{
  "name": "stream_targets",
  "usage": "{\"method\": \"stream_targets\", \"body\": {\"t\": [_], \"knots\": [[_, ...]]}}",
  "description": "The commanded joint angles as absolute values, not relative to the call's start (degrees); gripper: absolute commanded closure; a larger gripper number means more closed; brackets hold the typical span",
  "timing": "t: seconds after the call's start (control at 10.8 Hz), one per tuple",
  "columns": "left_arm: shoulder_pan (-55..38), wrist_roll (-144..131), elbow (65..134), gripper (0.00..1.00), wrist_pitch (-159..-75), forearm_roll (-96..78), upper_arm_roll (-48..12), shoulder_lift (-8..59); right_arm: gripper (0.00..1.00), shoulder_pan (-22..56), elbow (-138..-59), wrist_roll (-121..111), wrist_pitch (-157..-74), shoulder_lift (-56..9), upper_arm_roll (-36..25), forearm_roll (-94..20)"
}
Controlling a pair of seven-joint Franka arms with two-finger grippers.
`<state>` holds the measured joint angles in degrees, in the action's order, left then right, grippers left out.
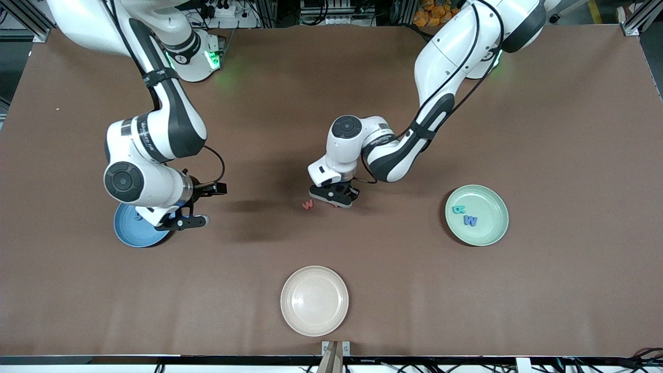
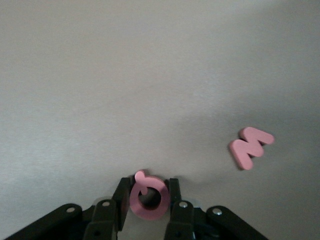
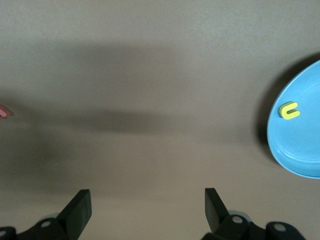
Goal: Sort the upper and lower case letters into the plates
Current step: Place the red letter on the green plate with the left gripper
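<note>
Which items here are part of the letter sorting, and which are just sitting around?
Part of the job:
- blue plate, with a yellow letter
- green plate, with a teal letter and a blue letter
- round pink letter between the left pincer fingers
- pink letter on the table
- right pincer, open, moving

Just lying about:
- cream plate

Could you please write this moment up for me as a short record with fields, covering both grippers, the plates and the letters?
left gripper: down at the table's middle, fingers closing around a round pink letter
pink W: on the table beside that gripper
right gripper: fingers open, empty, over the blue plate's edge
blue plate: holds a yellow letter
mint green plate: holds a teal letter and a blue W
cream plate: no letters in it
</note>
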<state>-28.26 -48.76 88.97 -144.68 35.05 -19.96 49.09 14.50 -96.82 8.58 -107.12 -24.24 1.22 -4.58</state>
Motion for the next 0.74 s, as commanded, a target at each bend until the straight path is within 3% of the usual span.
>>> {"method": "stream_targets", "body": {"t": [0.0,0.37,0.65], "knots": [[-24.99,-50.01,90.35,1.0,-137.58,35.16,-21.43,42.39,0.0,17.13,-100.36,10.72,-109.5,-20.84,1.23,-5.98],[-6.04,-47.73,96.48,1.0,-136.23,33.14,-31.26,34.82,0.0,25.47,-100.55,13.18,-114.59,-21.62,1.23,-5.89],[20.65,-41.79,103.42,1.0,-136.23,32.08,-46.8,34.8,0.0,35.73,-100.55,13.01,-118.64,-24.86,1.14,-5.45]]}}
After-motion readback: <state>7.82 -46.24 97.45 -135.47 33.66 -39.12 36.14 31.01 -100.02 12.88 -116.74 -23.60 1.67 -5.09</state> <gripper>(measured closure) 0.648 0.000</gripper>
